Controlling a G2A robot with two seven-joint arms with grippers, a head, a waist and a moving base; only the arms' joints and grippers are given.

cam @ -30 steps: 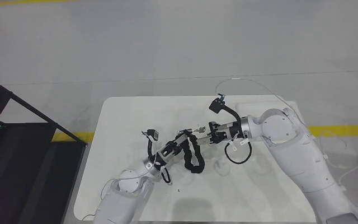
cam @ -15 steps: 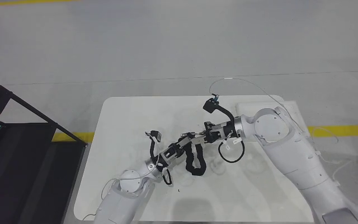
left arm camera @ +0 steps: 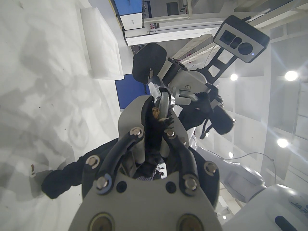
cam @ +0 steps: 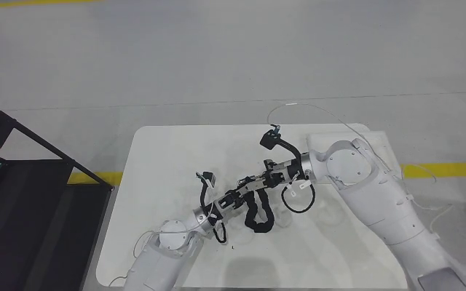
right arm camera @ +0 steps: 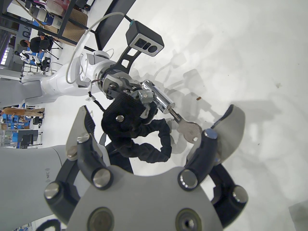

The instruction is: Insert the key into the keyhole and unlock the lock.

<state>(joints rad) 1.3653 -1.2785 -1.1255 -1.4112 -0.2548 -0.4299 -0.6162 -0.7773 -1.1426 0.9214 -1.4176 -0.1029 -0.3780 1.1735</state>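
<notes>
1. Right gripper (right arm camera: 157,115): jaws spread wide, holding nothing. The key's bow lies just beside one finger (right arm camera: 228,126); we cannot tell whether they touch.

2. Key (right arm camera: 189,129): flat silver bow, blade entered in the keyhole at the barrel's end; how deep we cannot tell. We judge it light, stiff, thin and smooth, so apt to slip or swivel. We would take it flat across the bow, a pad on each face, so a turn carries through without bending the blade.

3. Lock (right arm camera: 157,97): short chrome barrel, held above the table and in line with the key. We judge it hard, slick and heavy for its size.

4. Left gripper (left arm camera: 155,118): closed on the lock at its fabric-covered end, where we expect the cloth to give good purchase.

5. Cable (right arm camera: 154,150): black sleeved loop trailing from the lock. We judge it soft and floppy, likely to drag when the lock moves.

6. Table (right arm camera: 240,49): white, beneath all of the above.
</notes>
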